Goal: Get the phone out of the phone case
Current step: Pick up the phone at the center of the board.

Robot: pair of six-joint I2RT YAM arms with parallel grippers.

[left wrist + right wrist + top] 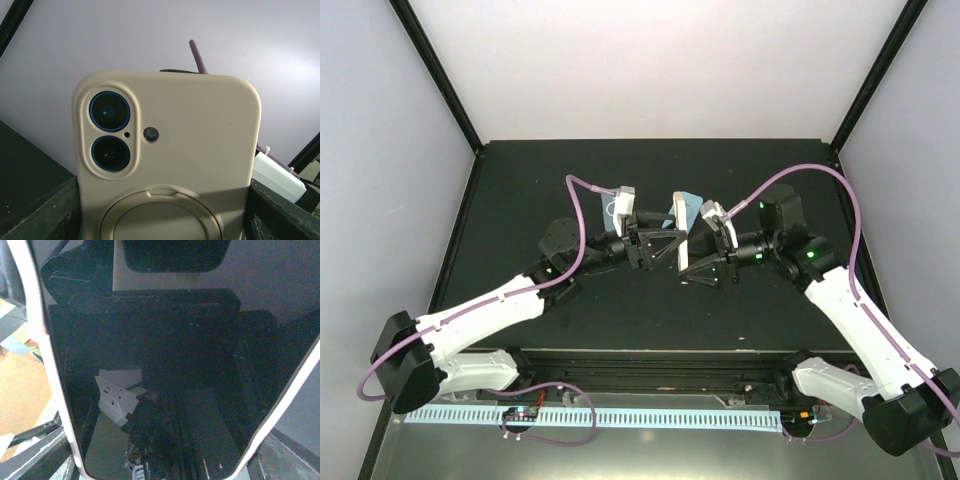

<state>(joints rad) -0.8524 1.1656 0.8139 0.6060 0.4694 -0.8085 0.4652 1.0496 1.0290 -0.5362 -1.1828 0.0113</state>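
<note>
The phone case (200,130) is beige, with a camera cutout and a round ring on its back, and it fills the left wrist view. My left gripper (162,220) is shut on its two side edges, dark fingers (45,210) at both lower corners. The phone (165,365) sits inside the case; its black screen fills the right wrist view, framed by the case's pale rim (37,340). My right gripper (165,465) stands around it, fingers (287,455) against the rim. From above, the cased phone (686,208) stands upright between left gripper (655,243) and right gripper (705,252).
The black table (650,300) lies under both arms, inside pale walls with black frame posts (435,70). Purple cables (585,185) arch over each wrist. The right wrist's white camera block (277,177) shows behind the case.
</note>
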